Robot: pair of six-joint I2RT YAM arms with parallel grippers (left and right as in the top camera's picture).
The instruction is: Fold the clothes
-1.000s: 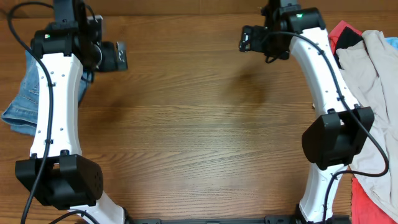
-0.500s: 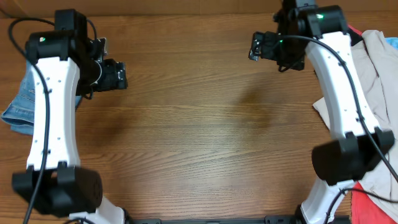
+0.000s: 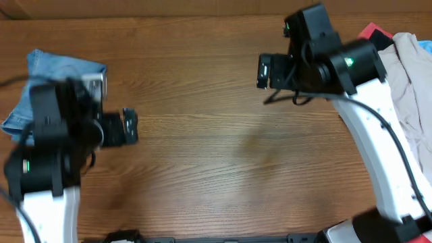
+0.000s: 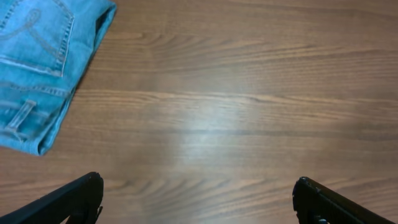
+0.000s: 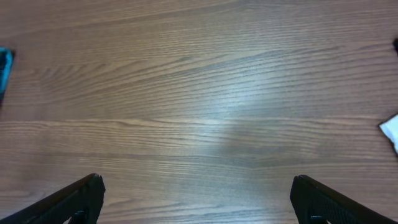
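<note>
The wooden table [image 3: 216,169] fills the overhead view, its middle bare. The 2 white arms reach up from the bottom edge, 1 on each side.

At the right edge lies a crumpled beige garment [image 3: 413,81], with a red garment [image 3: 370,31] showing at its upper left corner.

The jeans [image 3: 64,67] lie in the upper left of the overhead view as a compact bundle. In the left wrist view the jeans [image 4: 37,68] fill the upper left corner with a stitched back pocket facing up and edges fairly square.

The left gripper [image 4: 199,193] hangs over bare wood beside the bundle, jaws wide apart and holding nothing. The right gripper [image 5: 196,190] is also spread and empty over bare wood, upper right of centre.

The jeans look folded and set aside, so that piece seems done.
</note>
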